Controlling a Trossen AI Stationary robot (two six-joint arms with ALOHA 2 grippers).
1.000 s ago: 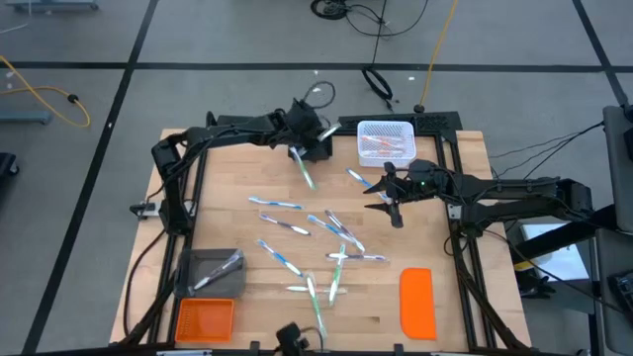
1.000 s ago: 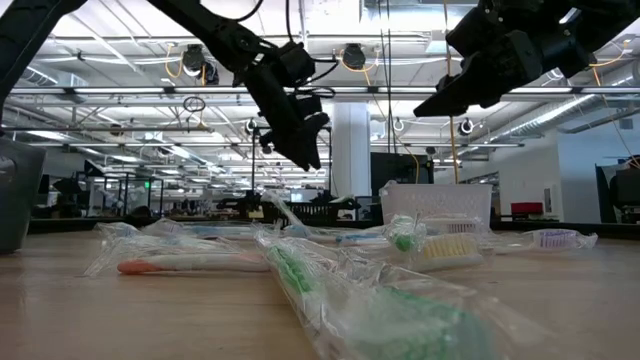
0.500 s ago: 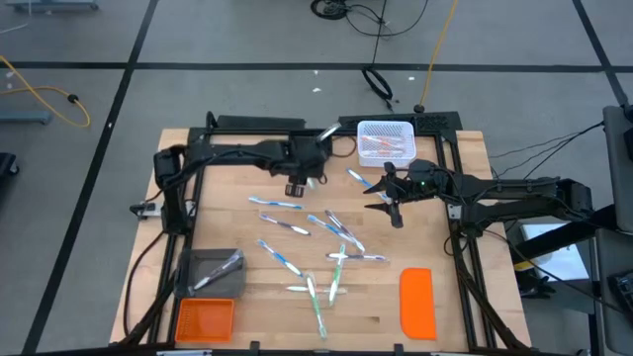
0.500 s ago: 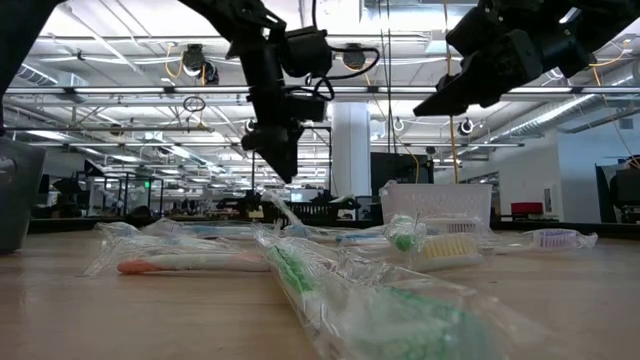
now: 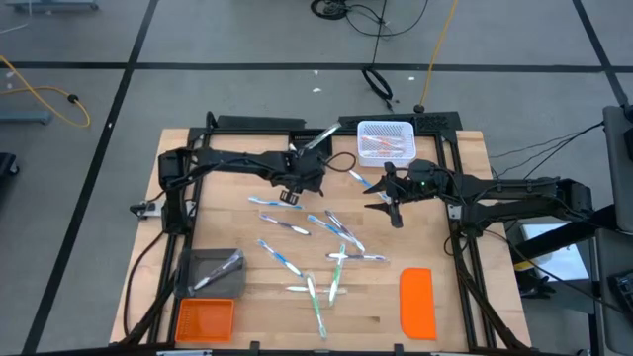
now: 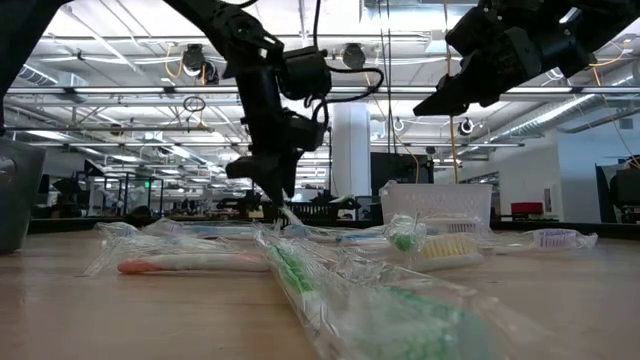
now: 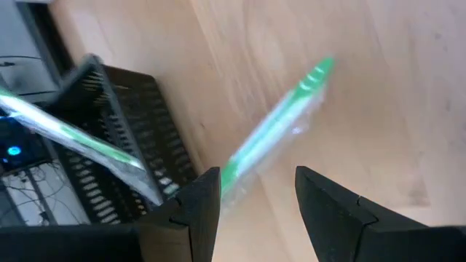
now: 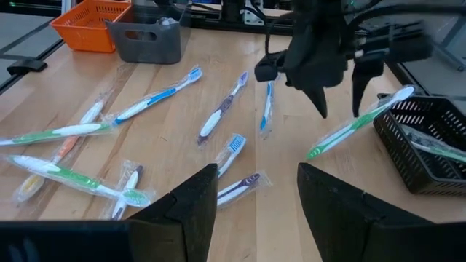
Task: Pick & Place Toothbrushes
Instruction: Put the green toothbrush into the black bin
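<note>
Left gripper (image 5: 289,194), fingers spread, empty, lowered over green toothbrush (image 7: 277,131) leaning on black basket (image 5: 384,139). Right gripper (image 5: 388,203) parked, fingers parted. Risk: slippery wrapper missed, brush knocked aside.

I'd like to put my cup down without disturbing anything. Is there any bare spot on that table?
Bare wood shows between the orange lid and the right gripper, and along the table's left edge above the grey bin. The middle is crowded with scattered toothbrushes, where the left gripper hangs.
</note>
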